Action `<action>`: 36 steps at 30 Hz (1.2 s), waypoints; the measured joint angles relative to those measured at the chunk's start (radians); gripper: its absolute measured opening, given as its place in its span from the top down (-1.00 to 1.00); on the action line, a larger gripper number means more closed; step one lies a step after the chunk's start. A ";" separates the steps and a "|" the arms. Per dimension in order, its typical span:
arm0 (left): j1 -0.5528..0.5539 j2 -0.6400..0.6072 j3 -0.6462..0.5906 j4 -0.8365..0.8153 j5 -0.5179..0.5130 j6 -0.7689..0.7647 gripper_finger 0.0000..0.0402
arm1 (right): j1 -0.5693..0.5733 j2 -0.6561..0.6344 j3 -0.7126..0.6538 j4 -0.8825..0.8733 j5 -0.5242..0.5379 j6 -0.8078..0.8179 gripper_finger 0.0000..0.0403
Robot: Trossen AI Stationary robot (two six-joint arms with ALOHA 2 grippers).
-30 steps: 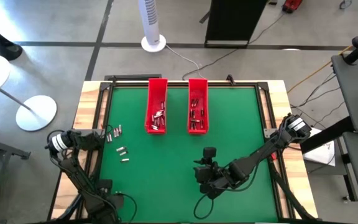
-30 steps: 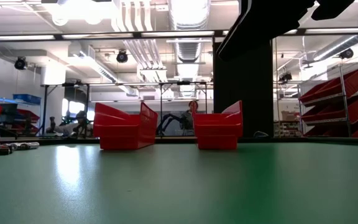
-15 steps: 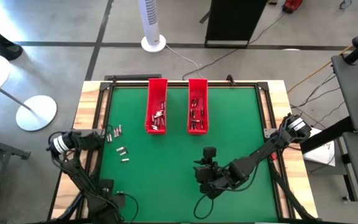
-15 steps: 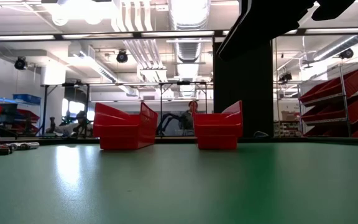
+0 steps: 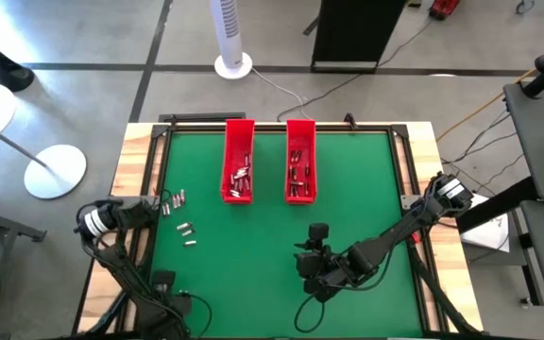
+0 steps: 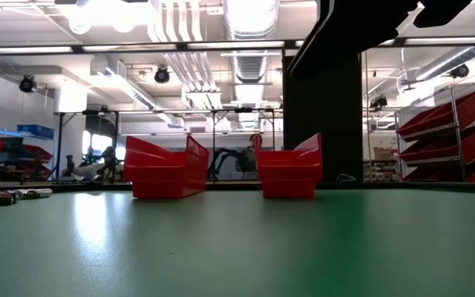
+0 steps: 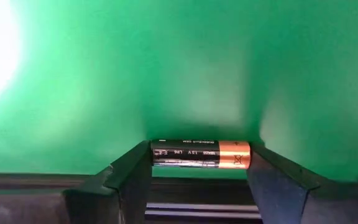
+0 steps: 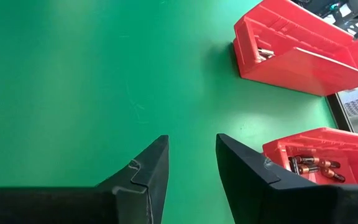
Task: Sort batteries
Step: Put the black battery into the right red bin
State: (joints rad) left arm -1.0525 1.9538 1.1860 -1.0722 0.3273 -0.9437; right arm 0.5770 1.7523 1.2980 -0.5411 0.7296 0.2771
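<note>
Your left gripper (image 7: 199, 171) is clamping a battery (image 7: 201, 154) crosswise between its fingers, and you are sitting far left of both red trays (image 5: 239, 161).

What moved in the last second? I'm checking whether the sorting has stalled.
Only the left arm's elbow end drifted slightly toward the table. The left gripper holds a battery; the right gripper, loose batteries and red trays look unmoved.

Two red trays (image 6: 165, 168) (image 6: 289, 168) are seen standing apart on the green tabletop (image 6: 237, 247); a few batteries (image 6: 11, 195) are seen at its far left edge.
</note>
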 joint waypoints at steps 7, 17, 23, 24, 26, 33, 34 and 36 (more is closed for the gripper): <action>0.065 0.000 0.069 -0.074 -0.233 -0.007 -0.06 | 0.001 0.000 0.000 -0.001 -0.005 0.048 0.46; 0.274 -0.056 0.107 -0.076 -0.504 0.320 -0.06 | 0.040 0.000 0.000 -0.090 -0.008 0.245 0.49; 0.478 -0.088 0.118 -0.072 -0.616 0.640 -0.06 | 0.111 0.000 0.000 -0.220 -0.005 0.442 0.41; 0.516 -0.089 0.129 -0.068 -0.640 0.689 -0.06 | 0.124 0.000 0.000 -0.238 -0.005 0.479 0.39; 0.590 -0.089 0.160 -0.067 -0.670 0.795 -0.06 | 0.152 0.000 0.000 -0.269 -0.005 0.553 0.36; 0.838 -0.090 0.399 -0.048 -0.706 1.066 -0.06 | 0.250 0.000 -0.001 -0.307 -0.005 0.788 0.26; 0.872 -0.091 0.438 -0.029 -0.709 1.095 -0.06 | 0.264 0.000 -0.001 -0.307 -0.005 0.814 0.25; 0.941 -0.091 0.510 0.027 -0.703 1.145 -0.06 | 0.290 0.000 -0.001 -0.307 -0.005 0.864 0.23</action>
State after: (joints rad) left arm -0.1120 1.8629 1.6961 -1.0454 -0.3757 0.2016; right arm 0.8668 1.7523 1.2968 -0.8482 0.7246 1.1415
